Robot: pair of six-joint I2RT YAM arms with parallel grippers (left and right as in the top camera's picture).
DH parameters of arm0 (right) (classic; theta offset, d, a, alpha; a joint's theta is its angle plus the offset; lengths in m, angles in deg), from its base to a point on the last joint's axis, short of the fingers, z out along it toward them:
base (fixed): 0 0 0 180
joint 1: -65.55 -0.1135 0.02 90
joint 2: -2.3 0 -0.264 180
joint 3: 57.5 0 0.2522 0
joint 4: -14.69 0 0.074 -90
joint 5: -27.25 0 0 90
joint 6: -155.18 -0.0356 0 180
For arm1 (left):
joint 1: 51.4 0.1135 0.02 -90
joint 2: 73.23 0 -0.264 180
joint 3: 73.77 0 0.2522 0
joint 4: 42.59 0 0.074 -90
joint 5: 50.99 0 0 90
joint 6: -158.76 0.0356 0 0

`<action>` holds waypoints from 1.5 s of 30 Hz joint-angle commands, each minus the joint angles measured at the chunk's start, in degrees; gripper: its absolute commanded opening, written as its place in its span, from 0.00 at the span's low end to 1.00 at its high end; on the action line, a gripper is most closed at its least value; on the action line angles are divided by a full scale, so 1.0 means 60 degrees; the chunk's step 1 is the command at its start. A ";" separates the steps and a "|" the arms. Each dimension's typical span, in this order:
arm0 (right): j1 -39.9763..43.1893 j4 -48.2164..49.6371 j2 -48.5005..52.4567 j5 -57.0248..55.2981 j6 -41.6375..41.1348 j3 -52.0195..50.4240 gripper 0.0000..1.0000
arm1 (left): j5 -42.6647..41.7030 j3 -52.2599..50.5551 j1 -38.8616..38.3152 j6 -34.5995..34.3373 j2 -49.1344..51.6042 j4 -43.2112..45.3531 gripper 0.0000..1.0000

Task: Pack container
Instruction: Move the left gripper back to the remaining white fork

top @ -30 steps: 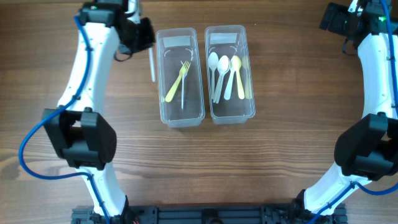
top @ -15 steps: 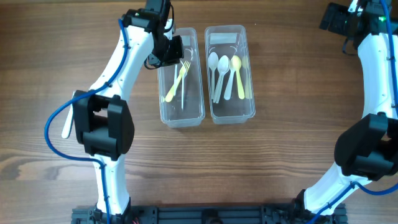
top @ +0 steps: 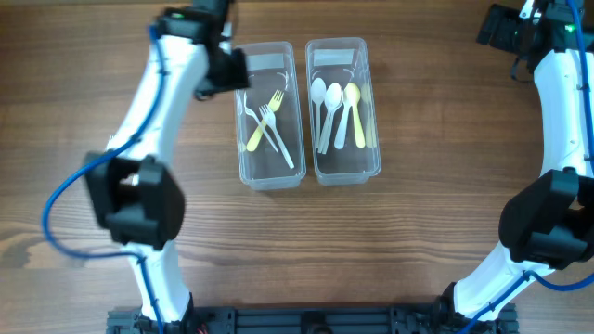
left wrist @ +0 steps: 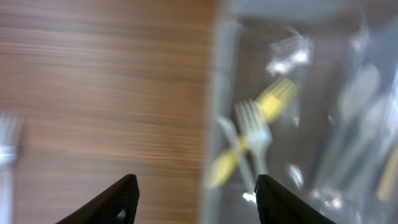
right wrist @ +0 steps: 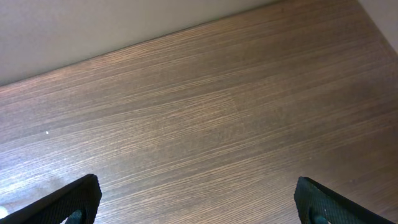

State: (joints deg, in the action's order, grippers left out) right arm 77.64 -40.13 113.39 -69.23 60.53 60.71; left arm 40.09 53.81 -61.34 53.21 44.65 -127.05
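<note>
Two clear containers stand side by side at the table's far middle. The left container [top: 269,183] holds a yellow fork [top: 263,125] and two white forks [top: 281,141] lying crossed. The right container [top: 348,176] holds several spoons [top: 334,107]. My left gripper [top: 227,70] hovers open over the left container's far left wall. In the left wrist view, that gripper [left wrist: 202,205] straddles the wall [left wrist: 214,124] with nothing between its fingers, the forks [left wrist: 258,124] blurred beyond. My right gripper [top: 501,28] stands open at the far right corner over bare wood [right wrist: 199,124].
A blurred white utensil [left wrist: 9,143] lies on the table at the left edge of the left wrist view. The left arm's links [top: 130,199] cross the table's left side. The right arm [top: 557,130] runs along the right edge.
My left gripper carried a white fork over the left container and opened. The fork now lies in that container across the yellow one. The right arm has not moved.
</note>
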 commanded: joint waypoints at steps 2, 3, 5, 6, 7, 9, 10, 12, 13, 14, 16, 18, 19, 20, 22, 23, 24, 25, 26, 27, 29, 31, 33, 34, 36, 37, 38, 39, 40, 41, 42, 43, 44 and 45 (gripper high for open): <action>-0.0047 0.0047 -0.0120 -0.0102 0.0025 0.0029 1.00 | 0.1297 0.0364 0.1184 0.0597 -0.1035 -0.0812 0.57; -0.0047 0.0047 -0.0120 -0.0102 0.0025 0.0029 1.00 | 0.1297 0.0364 0.1457 0.0641 -0.1035 -0.1107 0.57; -0.0047 0.0047 -0.0120 -0.0102 0.0025 0.0029 1.00 | 0.1297 0.0339 0.1894 0.1031 -0.1002 -0.1588 0.57; -0.0047 0.0047 -0.0120 -0.0102 0.0025 0.0029 1.00 | 0.1304 0.0313 0.2076 0.1144 -0.0973 -0.1785 0.58; -0.0047 0.0047 -0.0120 -0.0106 0.0018 0.0029 1.00 | 0.1297 0.0277 0.2251 0.1319 -0.0954 -0.1934 0.58; -0.0047 0.0047 -0.0120 -0.0102 0.0022 0.0029 1.00 | 0.1300 0.0189 0.2575 0.1537 -0.0922 -0.2131 0.57; -0.0047 0.0047 -0.0120 -0.0102 0.0025 0.0029 1.00 | 0.1300 0.0109 0.2721 0.1537 -0.0922 -0.2131 0.57; -0.0047 0.0047 -0.0120 -0.0102 0.0025 0.0029 1.00 | 0.1297 -0.0051 0.2983 0.1537 -0.0922 -0.2106 0.56; -0.0047 0.0047 -0.0120 -0.0102 0.0025 0.0029 1.00 | 0.1293 -0.0131 0.3060 0.1570 -0.0918 -0.2080 0.56; -0.0047 0.0047 -0.0120 -0.0102 0.0025 0.0029 1.00 | 0.1297 -0.0266 0.3151 0.1606 -0.0918 -0.2029 0.56; -0.0047 0.0047 -0.0120 -0.0102 0.0025 0.0029 1.00 | 0.1257 -0.0568 0.3275 0.1825 -0.0914 -0.1861 0.56; -0.0047 0.0047 -0.0120 -0.0102 0.0025 0.0029 1.00 | 0.1228 -0.1053 0.3348 0.2062 -0.0914 -0.1515 0.56; -0.0047 0.0047 -0.0120 -0.0102 0.0025 0.0029 1.00 | 0.1228 -0.1246 0.3370 0.2135 -0.0914 -0.1392 0.56; -0.0047 0.0047 -0.0120 -0.0102 0.0025 0.0029 1.00 | 0.1228 -0.1494 0.3384 0.2251 -0.0914 -0.1217 0.57; -0.0047 0.0047 -0.0120 -0.0102 0.0025 0.0029 1.00 | 0.1228 -0.2018 0.3395 0.2393 -0.0914 -0.0856 0.57; -0.0047 0.0047 -0.0120 -0.0102 0.0022 0.0029 1.00 | 0.1224 -0.2320 0.3391 0.2517 -0.0914 -0.0623 0.57; -0.0047 0.0047 -0.0120 -0.0102 0.0025 0.0029 1.00 | 0.1228 -0.2499 0.3391 0.2575 -0.0914 -0.0481 0.57; -0.0047 0.0047 -0.0120 -0.0106 0.0025 0.0029 1.00 | 0.1224 -0.2714 0.3391 0.2677 -0.0914 -0.0280 0.57; -0.0047 0.0047 -0.0120 -0.0102 0.0025 0.0029 1.00 | 0.1195 -0.2914 0.3391 0.2779 -0.0914 -0.0087 0.57; -0.0047 0.0047 -0.0120 -0.0106 0.0022 0.0029 1.00 | 0.1133 -0.3104 0.3391 0.2896 -0.0914 0.0113 0.57; -0.0047 0.0047 -0.0120 -0.0102 0.0022 0.0029 1.00 | 0.1002 -0.3417 0.3391 0.3279 -0.0914 0.0412 0.58; -0.0047 0.0047 -0.0120 -0.0102 0.0025 0.0029 1.00 | 0.1005 -0.3847 0.3439 0.3493 -0.0914 0.0852 0.58; -0.0047 0.0047 -0.0120 -0.0102 0.0022 0.0029 1.00 | 0.1005 -0.4211 0.3537 0.3530 -0.0914 0.1209 0.58; -0.0047 0.0047 -0.0120 -0.0102 0.0025 0.0029 1.00 | 0.0969 -0.4401 0.3610 0.3530 -0.0914 0.1395 0.58; -0.0047 0.0047 -0.0120 -0.0102 0.0022 0.0029 1.00 | 0.0648 -0.4754 0.3796 0.3690 -0.0914 0.1712 0.59; -0.0047 0.0047 -0.0120 -0.0102 0.0025 0.0029 1.00 | 0.0404 -0.4947 0.3912 0.3901 -0.0914 0.1894 0.58; -0.0047 0.0047 -0.0120 -0.0102 0.0025 0.0029 1.00 | 0.0313 -0.5096 0.4007 0.4047 -0.0914 0.2047 0.59; -0.0047 0.0047 -0.0120 -0.0102 0.0025 0.0029 1.00 | 0.0299 -0.5238 0.4127 0.4065 -0.0914 0.2226 0.59; -0.0047 0.0047 -0.0120 -0.0102 0.0025 0.0029 1.00 | 0.0291 -0.5337 0.4229 0.4073 -0.0914 0.2364 0.59; -0.0047 0.0047 -0.0120 -0.0102 0.0022 0.0029 1.00 | 0.0277 -0.5424 0.4331 0.4073 -0.0911 0.2510 0.59; -0.0047 0.0047 -0.0120 -0.0102 0.0025 0.0029 1.00 | 0.0164 -0.5493 0.4430 0.4149 -0.0914 0.2659 0.59; -0.0047 0.0047 -0.0120 -0.0102 0.0025 0.0029 1.00 | -0.0106 -0.5537 0.4521 0.4353 -0.0911 0.2758 0.59; -0.0047 0.0047 -0.0120 -0.0102 0.0025 0.0029 1.00 | -0.0415 -0.5559 0.4605 0.4564 -0.0892 0.2841 0.59; -0.0047 0.0047 -0.0120 -0.0102 0.0025 0.0029 1.00 | -0.0670 -0.5559 0.4666 0.4732 -0.0878 0.2885 0.59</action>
State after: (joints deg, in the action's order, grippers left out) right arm 77.64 -40.11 113.39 -69.25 60.53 60.71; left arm 42.41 21.18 -35.09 76.61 38.75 -110.87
